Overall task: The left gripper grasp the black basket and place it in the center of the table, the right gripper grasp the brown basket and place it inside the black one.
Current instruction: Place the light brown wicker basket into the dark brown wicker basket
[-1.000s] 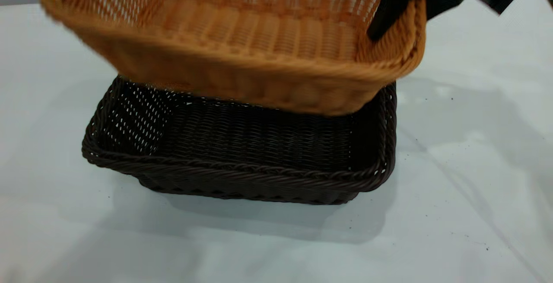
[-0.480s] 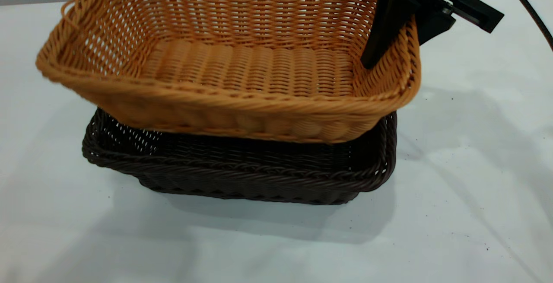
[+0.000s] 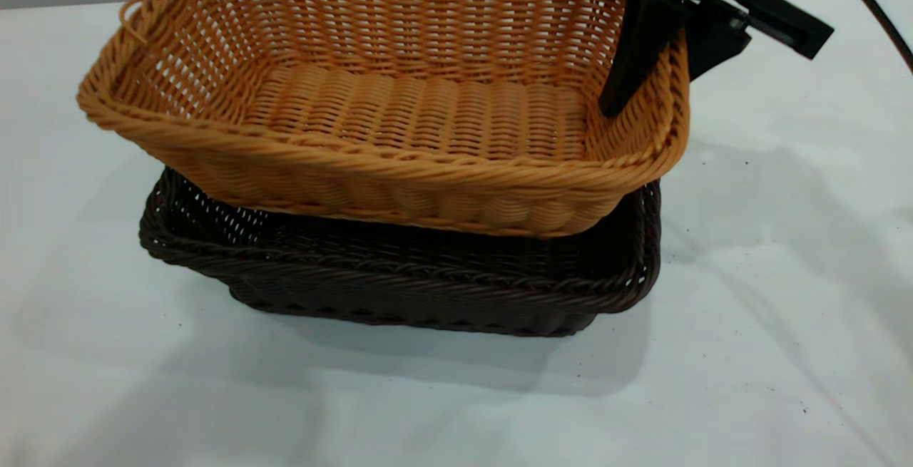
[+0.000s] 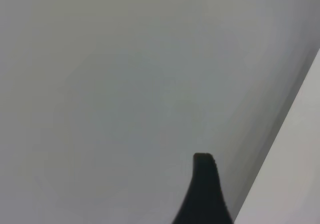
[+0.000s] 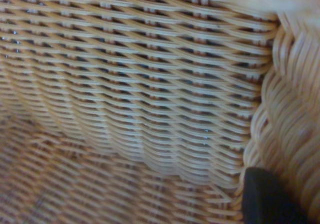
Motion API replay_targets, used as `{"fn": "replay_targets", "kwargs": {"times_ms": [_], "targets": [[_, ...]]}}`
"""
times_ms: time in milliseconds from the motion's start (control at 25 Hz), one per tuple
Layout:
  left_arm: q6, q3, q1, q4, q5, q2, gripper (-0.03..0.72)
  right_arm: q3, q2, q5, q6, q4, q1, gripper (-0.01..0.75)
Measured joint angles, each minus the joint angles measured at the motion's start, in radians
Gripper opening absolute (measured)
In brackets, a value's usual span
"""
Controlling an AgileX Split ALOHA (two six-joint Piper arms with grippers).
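The black basket (image 3: 399,278) stands on the white table (image 3: 749,353) in the exterior view. The brown basket (image 3: 399,110) hangs tilted just above it, its lower side dipping into the black one's opening. My right gripper (image 3: 660,60) is shut on the brown basket's right short rim, one finger inside the wall, the other outside. The right wrist view shows the tan weave (image 5: 140,94) close up and one black fingertip (image 5: 265,196) against the rim. The left gripper is out of the exterior view; its wrist view shows one fingertip (image 4: 204,184) over bare table.
A black cable (image 3: 866,7) runs off the right arm at the top right. Small dark specks lie on the table to the right of the baskets. Bare table surface surrounds the black basket in front and at both sides.
The brown basket has come down and toward the camera over the black basket, then shifted slightly right and settled lower. The black basket has nudged a little.
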Motion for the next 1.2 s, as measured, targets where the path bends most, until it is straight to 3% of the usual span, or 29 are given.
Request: {"fn": "replay_targets", "kwargs": {"times_ms": [1200], "targets": [[0.000,0.000,0.000,0.001,-0.011,0.000,0.491,0.001,0.020,-0.012,0.019,-0.026,0.030,0.103]]}}
